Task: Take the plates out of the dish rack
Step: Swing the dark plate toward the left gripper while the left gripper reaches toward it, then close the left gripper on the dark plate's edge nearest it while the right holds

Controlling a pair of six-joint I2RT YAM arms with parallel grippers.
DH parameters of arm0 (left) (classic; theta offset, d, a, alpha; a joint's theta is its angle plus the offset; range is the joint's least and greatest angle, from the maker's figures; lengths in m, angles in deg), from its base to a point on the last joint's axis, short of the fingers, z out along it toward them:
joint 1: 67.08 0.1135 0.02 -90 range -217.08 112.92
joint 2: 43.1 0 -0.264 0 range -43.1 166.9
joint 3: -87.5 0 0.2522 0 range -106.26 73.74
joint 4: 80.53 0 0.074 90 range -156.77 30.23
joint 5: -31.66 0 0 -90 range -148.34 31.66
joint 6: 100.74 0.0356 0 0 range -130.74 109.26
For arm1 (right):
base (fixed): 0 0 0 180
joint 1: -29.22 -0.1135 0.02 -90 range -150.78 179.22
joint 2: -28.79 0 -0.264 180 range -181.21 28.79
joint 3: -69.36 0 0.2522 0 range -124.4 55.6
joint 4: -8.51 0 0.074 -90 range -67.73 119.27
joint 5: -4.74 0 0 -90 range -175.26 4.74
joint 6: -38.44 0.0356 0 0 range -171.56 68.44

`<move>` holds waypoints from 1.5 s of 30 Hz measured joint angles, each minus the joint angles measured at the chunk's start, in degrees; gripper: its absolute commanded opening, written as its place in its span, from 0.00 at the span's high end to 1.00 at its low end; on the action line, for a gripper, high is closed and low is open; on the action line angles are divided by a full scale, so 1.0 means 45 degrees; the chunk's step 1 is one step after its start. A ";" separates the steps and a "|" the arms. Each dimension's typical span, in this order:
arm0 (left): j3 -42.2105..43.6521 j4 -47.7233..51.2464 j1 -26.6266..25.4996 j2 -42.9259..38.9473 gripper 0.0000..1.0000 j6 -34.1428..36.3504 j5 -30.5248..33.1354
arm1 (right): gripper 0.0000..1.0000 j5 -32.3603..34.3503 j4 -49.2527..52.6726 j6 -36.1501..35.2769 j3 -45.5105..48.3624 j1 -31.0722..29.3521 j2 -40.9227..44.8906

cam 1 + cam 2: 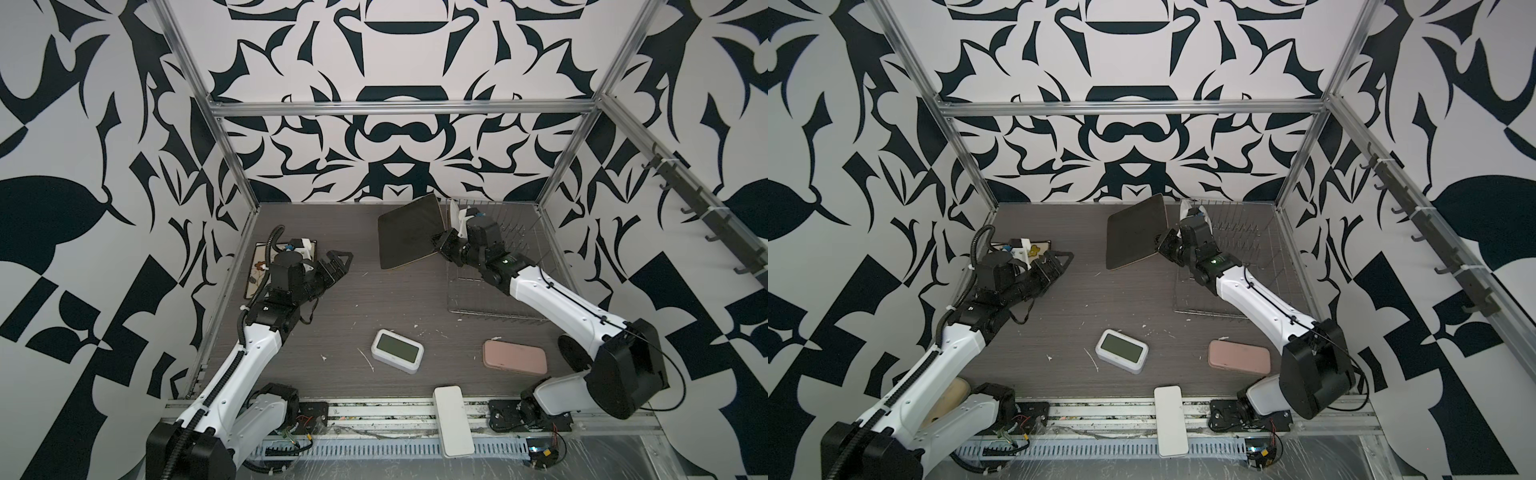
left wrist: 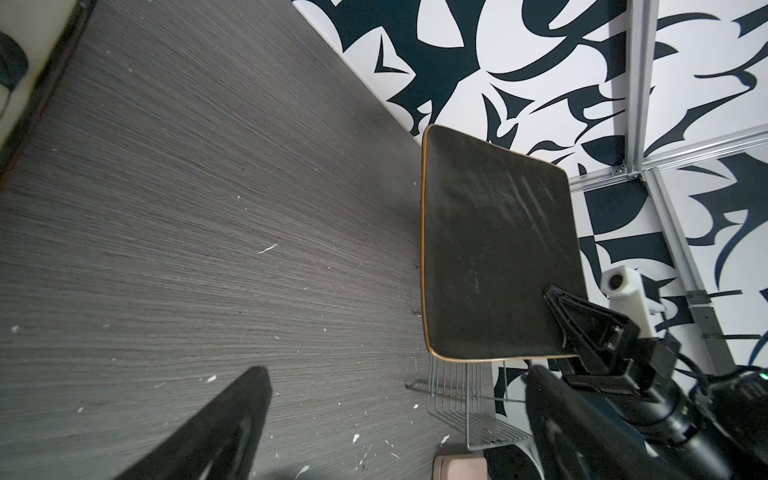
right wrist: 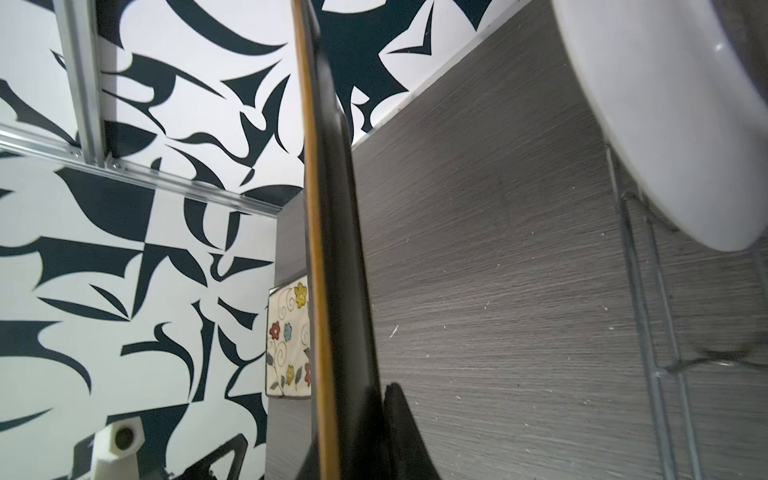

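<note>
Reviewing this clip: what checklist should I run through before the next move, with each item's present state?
1. Right hand shut on the dark plate: ok, it pinches the plate's edge.
2. Dark plate out of the dish rack: ok, held tilted beside it.
3. Left hand open and empty: ok.
4. Bare table beside the dark plate for a set-down: ok.
5. All plates unloaded: not ok, a white plate stands in the dish rack.
6. Grip firm enough to carry: cannot tell.
</note>
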 measured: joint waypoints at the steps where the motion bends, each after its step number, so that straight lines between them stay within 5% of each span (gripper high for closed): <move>1: 0.0000 -0.0024 0.0000 -0.0005 0.01 -0.0073 0.0000 | 1.00 0.0063 -0.0398 0.0262 0.0214 0.0000 0.0000; 16: -0.0068 -0.1894 -0.0520 0.0068 0.01 -0.2322 0.1229 | 1.00 0.4046 -0.6266 0.3308 0.2161 -0.1836 -0.0937; 30: -0.0068 -0.4250 -0.2040 0.1209 0.01 -0.3915 0.2890 | 1.00 0.8199 -0.7757 0.3283 0.2404 -0.4182 -0.0947; 45: -0.0068 -0.6547 -0.3463 0.2715 0.08 -0.4629 0.3920 | 1.00 0.9510 -0.8874 0.3541 0.2399 -0.4799 -0.1146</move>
